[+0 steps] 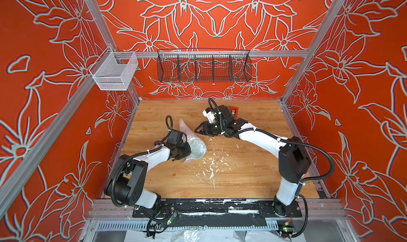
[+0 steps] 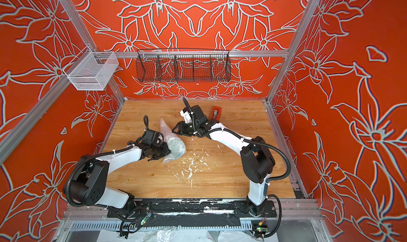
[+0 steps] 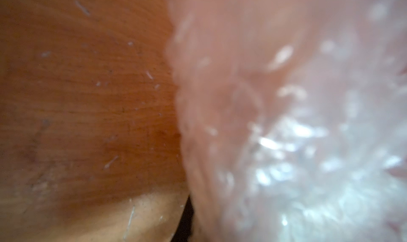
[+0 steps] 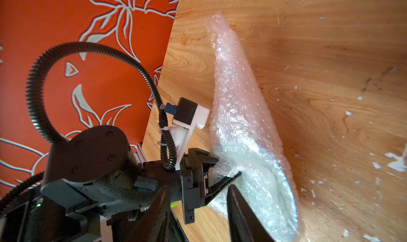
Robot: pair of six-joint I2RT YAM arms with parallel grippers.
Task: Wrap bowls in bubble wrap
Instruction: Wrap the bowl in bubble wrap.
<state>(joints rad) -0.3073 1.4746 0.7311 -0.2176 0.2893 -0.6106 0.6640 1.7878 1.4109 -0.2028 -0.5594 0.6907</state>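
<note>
Bubble wrap (image 3: 308,130) is smooshed right up against the left wrist cam, since the left gripper (image 4: 227,168) is pinched tight on a bunched edge, probably to stop the fold springing open. Bowl (image 1: 197,148) sits inside that bundle, left of middle on the counter (image 1: 242,177). Right gripper (image 1: 198,129) hangs open and empty just to the far right of it, near the red tape dispenser (image 2: 216,113). Tape's next, I'd guess.

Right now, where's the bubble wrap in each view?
Top view: bubble wrap left of table centre.
Top view: same spot.
Left wrist: close up, blurred, covering half the frame.
Right wrist: mid-frame, pinched by the left hand.
Shared landmark: white flecks on the table.
</note>
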